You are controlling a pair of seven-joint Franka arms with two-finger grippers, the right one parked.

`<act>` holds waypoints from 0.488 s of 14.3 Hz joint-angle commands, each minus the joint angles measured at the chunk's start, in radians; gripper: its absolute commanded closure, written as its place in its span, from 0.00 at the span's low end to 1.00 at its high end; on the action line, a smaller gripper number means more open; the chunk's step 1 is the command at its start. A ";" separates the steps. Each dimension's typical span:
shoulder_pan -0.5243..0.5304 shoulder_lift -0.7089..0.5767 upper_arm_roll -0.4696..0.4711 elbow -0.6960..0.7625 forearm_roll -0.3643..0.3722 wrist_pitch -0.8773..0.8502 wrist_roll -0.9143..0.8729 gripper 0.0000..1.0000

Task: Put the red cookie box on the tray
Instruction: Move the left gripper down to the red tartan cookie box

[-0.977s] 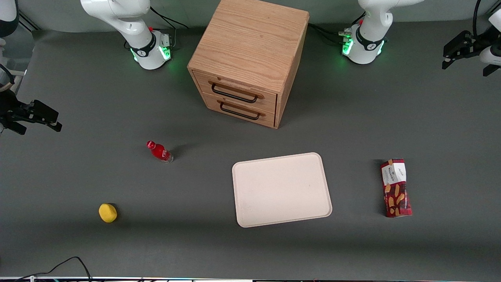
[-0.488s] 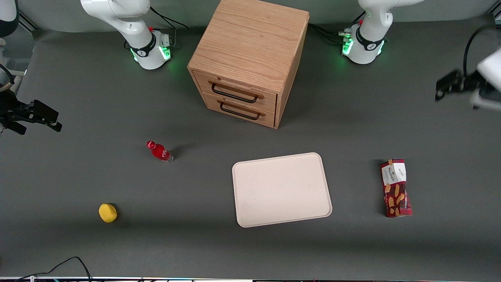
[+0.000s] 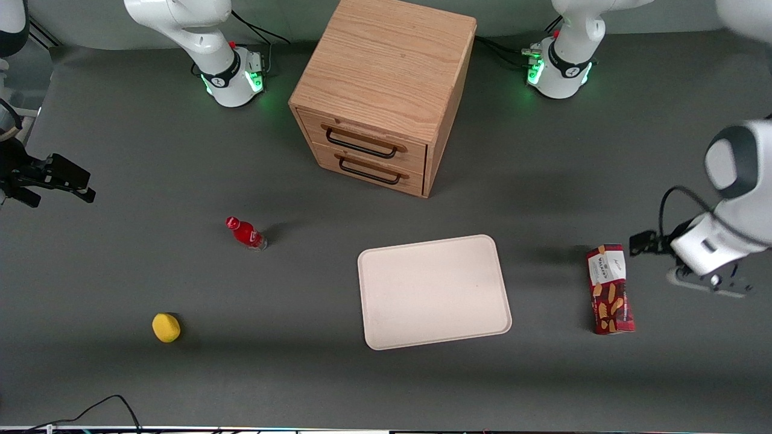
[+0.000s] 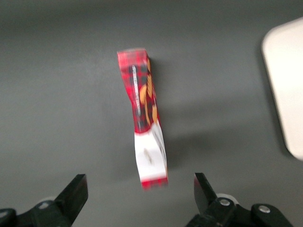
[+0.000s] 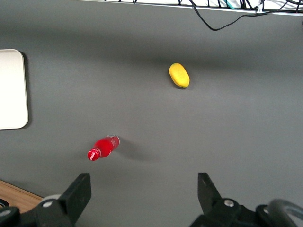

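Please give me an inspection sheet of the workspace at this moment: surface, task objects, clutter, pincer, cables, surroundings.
Surface: grey table, nothing spilled.
Job's things: red cookie box lies flat on the table, apart from the tray, which holds nothing.
Clutter: small red bottle, yellow object, wooden drawer cabinet, drawers shut.
Grippers: pincer open, above the table by the box's white end, holding nothing.
Cables: black cable at the table's near edge.
Surroundings: other white robot arms at the back of the table, another gripper at the left edge.
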 commanded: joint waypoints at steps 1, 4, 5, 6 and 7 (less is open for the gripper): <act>-0.004 0.117 0.001 0.042 0.016 0.121 -0.054 0.00; -0.004 0.202 0.001 0.040 0.024 0.241 -0.074 0.00; -0.004 0.222 0.001 0.040 0.026 0.272 -0.073 0.00; -0.004 0.245 0.001 0.040 0.026 0.302 -0.074 0.00; -0.004 0.262 0.001 0.040 0.026 0.329 -0.073 0.00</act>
